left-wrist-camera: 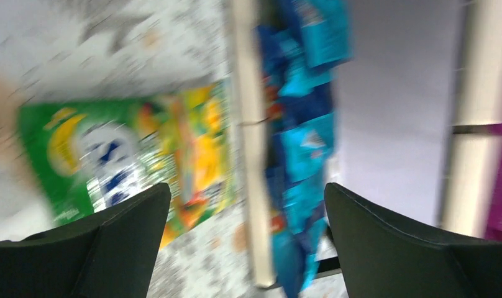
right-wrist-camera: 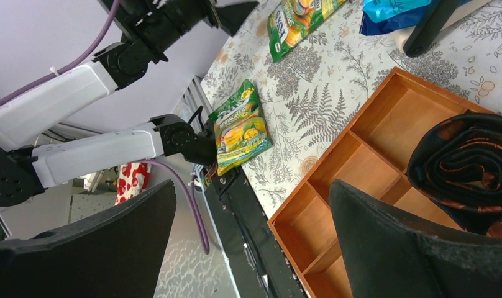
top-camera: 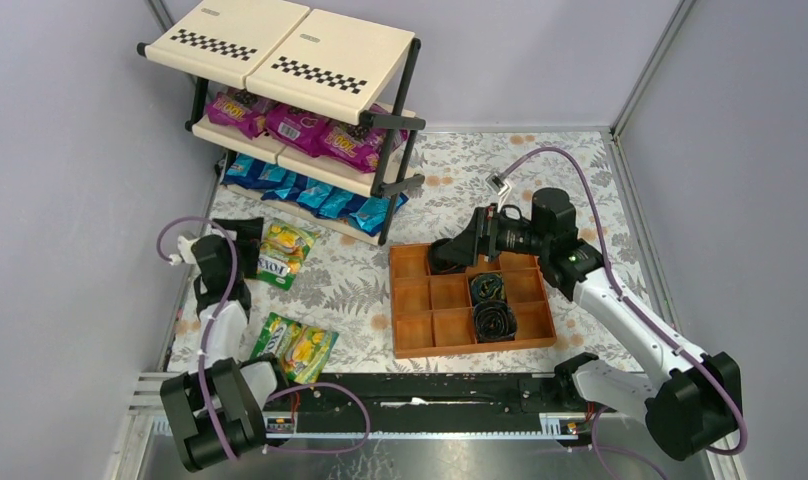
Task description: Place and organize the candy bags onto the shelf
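left gripper (left-wrist-camera: 245, 202) spread wide by the green-yellow bag (left-wrist-camera: 115, 161), likely lining up a grab for the shelf (top-camera: 325, 55); right gripper (right-wrist-camera: 251, 202) spread too, empty over the tray (right-wrist-camera: 416, 121)

Shelf (top-camera: 280, 50) w/ magenta bags (top-camera: 300, 125) mid tier, blue bags (top-camera: 310, 192) btm, green-yellow bags (top-camera: 283, 250) flat nearby

The shelf (top-camera: 280, 45) is cream with black-and-white checks, the candy bags (top-camera: 298, 125) magenta, blue and green-yellow.

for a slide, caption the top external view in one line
Shelf holds purple candy bags and blue candy bags; green-yellow bags lie on the table near the left arm.
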`<action>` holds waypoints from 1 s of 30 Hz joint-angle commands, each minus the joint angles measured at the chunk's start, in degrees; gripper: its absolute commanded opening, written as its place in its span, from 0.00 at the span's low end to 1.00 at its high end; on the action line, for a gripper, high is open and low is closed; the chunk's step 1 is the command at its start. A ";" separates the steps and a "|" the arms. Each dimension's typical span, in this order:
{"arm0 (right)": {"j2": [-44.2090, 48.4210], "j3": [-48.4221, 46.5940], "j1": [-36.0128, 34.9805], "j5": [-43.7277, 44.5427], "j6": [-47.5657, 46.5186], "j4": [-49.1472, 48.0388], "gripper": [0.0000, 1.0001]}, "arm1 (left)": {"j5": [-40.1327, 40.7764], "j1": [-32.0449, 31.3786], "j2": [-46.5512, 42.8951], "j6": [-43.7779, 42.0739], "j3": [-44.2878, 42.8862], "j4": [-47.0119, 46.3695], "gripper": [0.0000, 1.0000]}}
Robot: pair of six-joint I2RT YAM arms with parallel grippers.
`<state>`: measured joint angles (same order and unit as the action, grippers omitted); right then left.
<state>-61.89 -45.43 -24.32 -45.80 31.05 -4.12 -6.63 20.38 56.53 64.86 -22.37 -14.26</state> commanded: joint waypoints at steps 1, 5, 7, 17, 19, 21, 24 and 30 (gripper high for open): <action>2.60 0.71 0.15 -1.35 0.96 -3.53 1.00 | -4.28 0.12 2.55 -6.03 -1.14 18.85 0.99; 4.50 1.16 0.17 -0.45 0.49 -2.25 1.00 | -4.79 0.27 2.77 -6.32 -1.30 20.14 0.99; 5.43 1.49 0.21 0.03 0.53 -1.96 1.00 | -4.60 0.73 2.90 -6.30 -0.95 19.89 0.99; 6.34 1.40 0.19 0.06 -0.64 -0.35 1.00 | -5.52 3.07 3.66 -5.30 1.11 23.43 0.99; 6.03 2.13 0.16 0.99 -1.21 -0.16 1.00 | -1.97 3.00 1.21 -6.80 -0.81 28.52 0.99; 4.62 2.77 -0.03 1.47 -1.32 0.04 1.00 | -1.48 2.95 -1.00 -9.44 -2.85 31.38 0.99; 1.36 2.10 -2.31 2.39 -0.23 0.11 1.00 | -1.48 1.66 -3.90 -12.89 -5.63 33.74 0.99; -7.04 2.08 -15.42 11.96 9.73 -8.40 1.00 | -0.99 -3.56 -4.67 -18.67 -10.42 34.90 0.99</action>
<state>-64.03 -43.18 -32.12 -40.16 33.54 -4.71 -8.69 19.51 52.36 51.90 -28.56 19.66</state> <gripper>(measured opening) 0.995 0.987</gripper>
